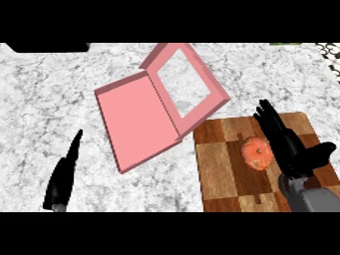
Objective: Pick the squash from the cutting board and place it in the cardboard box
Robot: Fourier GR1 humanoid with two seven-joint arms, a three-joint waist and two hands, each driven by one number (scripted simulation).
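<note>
On the checkered cutting board (228,169) lies the orange squash (257,153), just beside the right hand (286,144), fingers straight, holding nothing. The pink cardboard box (139,119) sits open alongside; the left hand (64,174) rests open.

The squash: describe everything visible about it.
The squash is small, orange and rounded, with a lumpy, mottled skin showing paler spots. It lies on the wooden checkered cutting board, near the board's middle, well clear of the pink open box. The right hand stands just to its right with fingers straight, close beside it; whether they touch cannot be told. Nothing is curled round the squash.
</note>
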